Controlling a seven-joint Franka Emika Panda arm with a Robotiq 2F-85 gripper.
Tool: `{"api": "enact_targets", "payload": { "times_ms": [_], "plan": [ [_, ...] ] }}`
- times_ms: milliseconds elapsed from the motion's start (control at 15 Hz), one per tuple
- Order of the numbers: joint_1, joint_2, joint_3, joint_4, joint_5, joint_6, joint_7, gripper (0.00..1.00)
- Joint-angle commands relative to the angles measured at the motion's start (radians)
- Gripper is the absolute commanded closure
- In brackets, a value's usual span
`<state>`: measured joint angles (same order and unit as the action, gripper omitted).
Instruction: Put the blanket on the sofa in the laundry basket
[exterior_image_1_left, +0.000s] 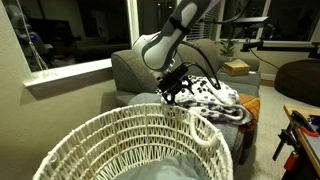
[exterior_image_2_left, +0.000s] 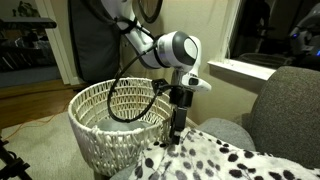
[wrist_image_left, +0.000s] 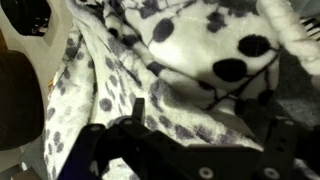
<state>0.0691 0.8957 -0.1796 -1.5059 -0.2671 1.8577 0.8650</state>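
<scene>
The gripper (exterior_image_2_left: 175, 135) is pointing down at a slant with its jaws spread wide, gripping nothing, and its tips are sitting at the blanket (exterior_image_2_left: 235, 158), probably lining up to pinch a fold. Directly beneath the tool, the spotted blanket is lying bunched on the sofa (exterior_image_2_left: 290, 105) seat. Farther out, past the sofa's edge, the laundry basket (exterior_image_2_left: 105, 120) is standing upright with its mouth open. No blanket is lying inside it. In an exterior view a grey patch (exterior_image_1_left: 150, 171), too unclear to name, is showing at its bottom.
</scene>
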Motion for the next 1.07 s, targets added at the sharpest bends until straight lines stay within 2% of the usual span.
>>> {"api": "enact_targets", "payload": {
  "times_ms": [0, 1000],
  "plan": [
    [0.019, 0.031, -0.024, 0.033, -0.020, -0.007, 0.001, 0.00],
    [0.027, 0.086, -0.044, 0.086, -0.036, -0.008, 0.009, 0.00]
  ]
}}
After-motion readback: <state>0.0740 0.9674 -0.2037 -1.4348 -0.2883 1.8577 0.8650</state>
